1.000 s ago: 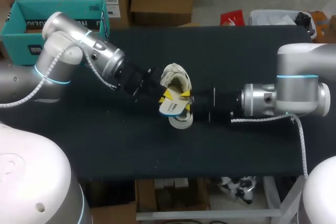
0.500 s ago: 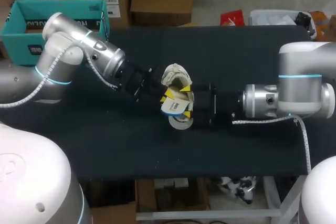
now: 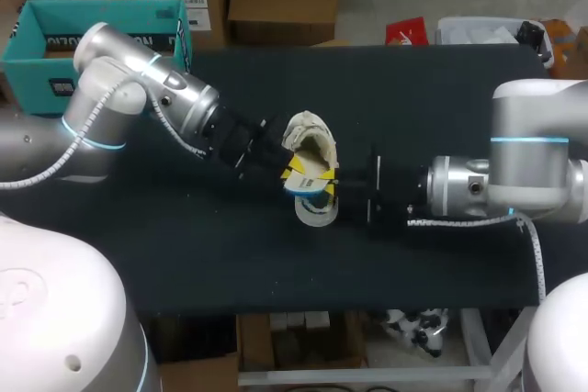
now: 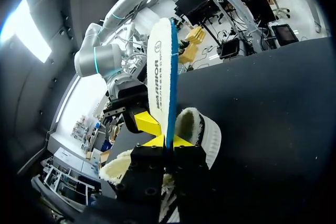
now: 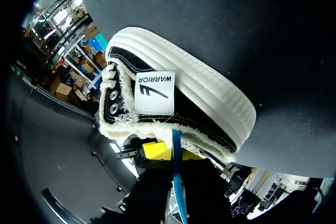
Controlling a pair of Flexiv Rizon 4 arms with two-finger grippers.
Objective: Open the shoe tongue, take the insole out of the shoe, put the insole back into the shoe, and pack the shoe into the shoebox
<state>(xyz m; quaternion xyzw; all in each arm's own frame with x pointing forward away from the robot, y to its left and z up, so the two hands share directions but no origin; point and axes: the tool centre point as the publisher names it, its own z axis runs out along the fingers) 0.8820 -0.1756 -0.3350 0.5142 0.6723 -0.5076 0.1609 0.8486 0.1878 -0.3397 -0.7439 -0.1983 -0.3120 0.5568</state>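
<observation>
A black and white sneaker (image 3: pixel 310 135) with a fleecy lining lies on its side mid-table, and it fills the right wrist view (image 5: pixel 173 98). The white insole (image 3: pixel 301 186) with a blue underside sticks out beside the shoe. My left gripper (image 3: pixel 294 169) is shut on it. In the left wrist view the insole (image 4: pixel 160 72) stands edge-on between that gripper's (image 4: pixel 169 141) yellow tips, with the shoe (image 4: pixel 202 129) just behind. My right gripper (image 3: pixel 323 186) comes in from the opposite side. Its fingers sit close on both faces of the insole's blue edge (image 5: pixel 176 145).
An open teal box (image 3: pixel 32 75) stands at the table's far left corner, behind my left arm. Black tabletop (image 3: pixel 441 98) stretches around the shoe on all sides.
My right gripper spread wide around the insole, then closed on it, while that arm drew back slightly to the right. The left gripper kept its hold and stayed put.
</observation>
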